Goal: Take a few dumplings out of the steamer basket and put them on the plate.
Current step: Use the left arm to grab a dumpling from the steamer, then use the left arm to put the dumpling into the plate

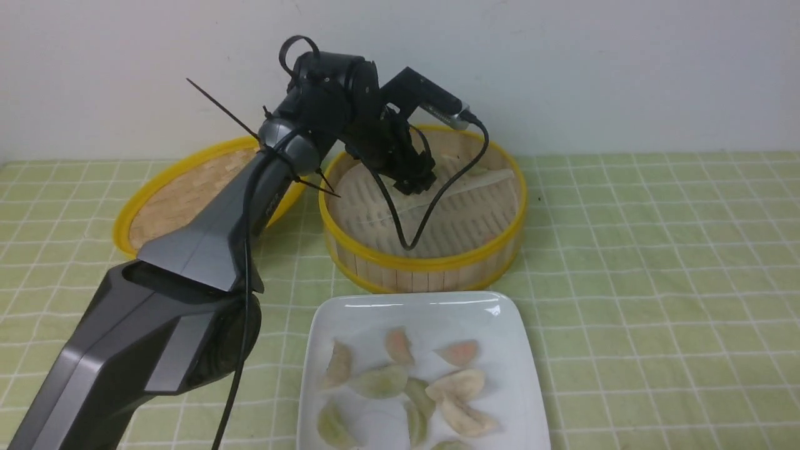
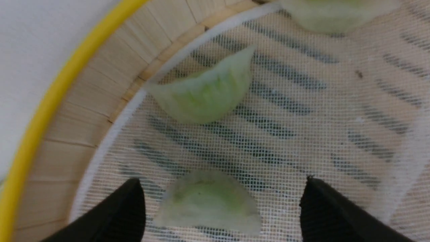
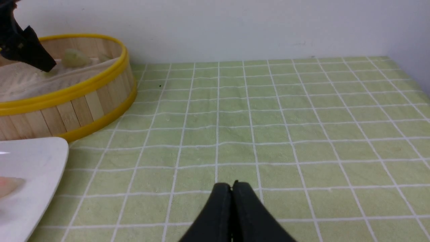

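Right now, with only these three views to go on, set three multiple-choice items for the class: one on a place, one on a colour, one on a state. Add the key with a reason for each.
1. Where is the left pincer relative to the steamer basket?
A. raised high above it
B. down inside it
C. outside it, beside its wall

2. What colour is the dumpling lying in that pincer's gap?
A. pink
B. brown
C. pale green

3. How is the right pincer?
A. shut, empty
B. wide open
C. shut on a dumpling

Key: 1 B, the left wrist view shows the basket's floor close beneath it. 2 C, that view shows a pale green skin. 3 A, the right wrist view shows it closed tight with nothing in it.
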You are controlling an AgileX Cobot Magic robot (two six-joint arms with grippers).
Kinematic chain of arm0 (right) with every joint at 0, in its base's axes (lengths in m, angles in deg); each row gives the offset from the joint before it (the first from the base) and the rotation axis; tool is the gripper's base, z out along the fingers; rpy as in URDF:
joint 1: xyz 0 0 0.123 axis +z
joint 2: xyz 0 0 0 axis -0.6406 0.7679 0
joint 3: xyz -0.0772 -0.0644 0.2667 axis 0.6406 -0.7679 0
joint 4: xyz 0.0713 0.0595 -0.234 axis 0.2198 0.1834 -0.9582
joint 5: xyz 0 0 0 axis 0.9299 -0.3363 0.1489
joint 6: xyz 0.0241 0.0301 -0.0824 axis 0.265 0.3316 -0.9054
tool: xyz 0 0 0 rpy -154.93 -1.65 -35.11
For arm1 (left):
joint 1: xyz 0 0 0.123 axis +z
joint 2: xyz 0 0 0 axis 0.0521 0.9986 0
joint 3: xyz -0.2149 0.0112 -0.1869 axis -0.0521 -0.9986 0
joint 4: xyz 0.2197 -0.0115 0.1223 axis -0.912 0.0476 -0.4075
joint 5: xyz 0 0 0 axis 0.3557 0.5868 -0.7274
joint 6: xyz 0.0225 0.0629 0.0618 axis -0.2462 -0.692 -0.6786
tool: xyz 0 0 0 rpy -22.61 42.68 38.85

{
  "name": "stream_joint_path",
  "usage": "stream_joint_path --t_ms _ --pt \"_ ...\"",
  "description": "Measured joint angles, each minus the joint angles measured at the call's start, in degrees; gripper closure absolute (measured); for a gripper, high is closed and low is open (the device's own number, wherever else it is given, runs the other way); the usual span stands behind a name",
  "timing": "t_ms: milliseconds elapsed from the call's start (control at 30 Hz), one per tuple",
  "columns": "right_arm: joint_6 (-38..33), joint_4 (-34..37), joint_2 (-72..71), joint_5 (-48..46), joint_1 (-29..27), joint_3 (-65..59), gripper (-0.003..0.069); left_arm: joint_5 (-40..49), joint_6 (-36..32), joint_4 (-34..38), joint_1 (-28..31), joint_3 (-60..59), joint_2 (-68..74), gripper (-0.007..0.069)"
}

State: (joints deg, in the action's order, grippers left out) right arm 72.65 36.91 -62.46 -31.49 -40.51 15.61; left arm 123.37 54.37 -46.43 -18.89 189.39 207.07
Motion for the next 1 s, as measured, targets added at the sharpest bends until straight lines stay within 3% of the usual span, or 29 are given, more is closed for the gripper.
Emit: stream_joint_path --t_ms 200,300,533,667,867,1000 --pt "0.0 0.0 0.0 0.0 0.0 0.0 0.0673 -0.23 4.28 0.25 0.0 0.0 0.95 0.0144" --pt "0.0 0.0 0.0 0.0 0.0 0.0 0.0673 0.06 6.06 -1.23 0.0 0.51 1.01 0.029" --pt "0.69 0.28 0.0 1.12 0.0 -0.19 0.0673 9.48 6.74 -4.04 0.11 4.84 -0.01 0.0303" --pt "2.31 2.58 0.0 5.32 0.0 -0.47 0.0673 10.59 6.87 -4.22 0.11 4.86 -4.49 0.0303" --pt "7.76 11.83 0.0 15.38 0.0 -0.47 0.0673 10.65 8.66 -3.15 0.11 2.84 -18.24 0.0303" --pt "9.75 17.69 0.0 21.38 0.0 -0.47 0.0673 10.65 10.34 -0.76 -0.69 -7.13 -30.46 0.0303"
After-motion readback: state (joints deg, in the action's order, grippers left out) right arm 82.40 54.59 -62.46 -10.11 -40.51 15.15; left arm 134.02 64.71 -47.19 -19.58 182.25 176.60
